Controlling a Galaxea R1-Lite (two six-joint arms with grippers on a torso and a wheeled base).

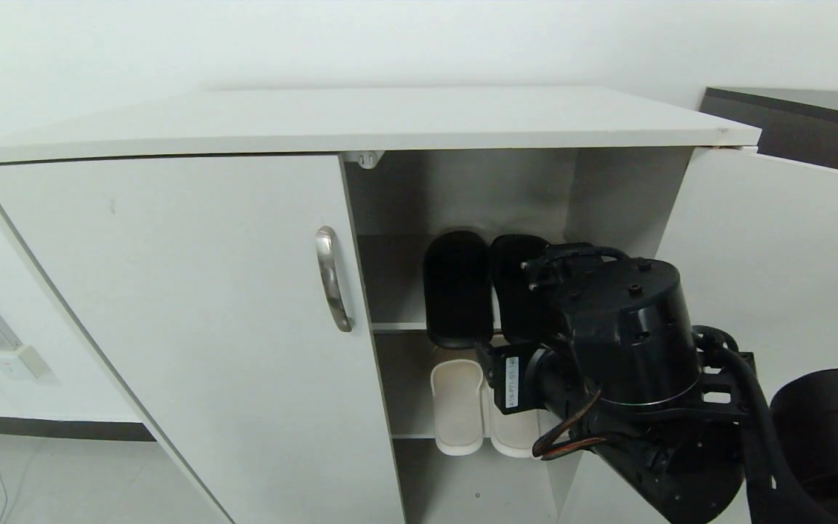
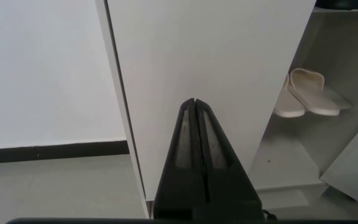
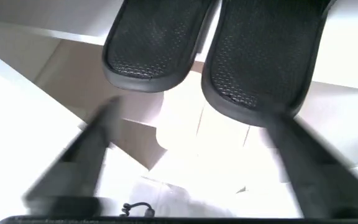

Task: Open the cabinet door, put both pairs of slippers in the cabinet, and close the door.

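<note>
Cabinet (image 1: 361, 120): right door (image 1: 768, 247) stands open. Black slippers (image 1: 459, 291) lie on upper shelf (image 1: 397, 327), white slippers (image 1: 457, 407) on lower shelf (image 1: 412, 436). Both pairs are in.

Right claw (image 3: 191, 130) is spread and empty, just below the black pair. Left claw (image 2: 194, 109) is pressed together, holding nothing.

Remaining, I judge: shut the door.

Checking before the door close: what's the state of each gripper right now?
Left gripper: shut, holding nothing.
Right gripper: open, holding nothing; black slippers sit free ahead of it.
</note>
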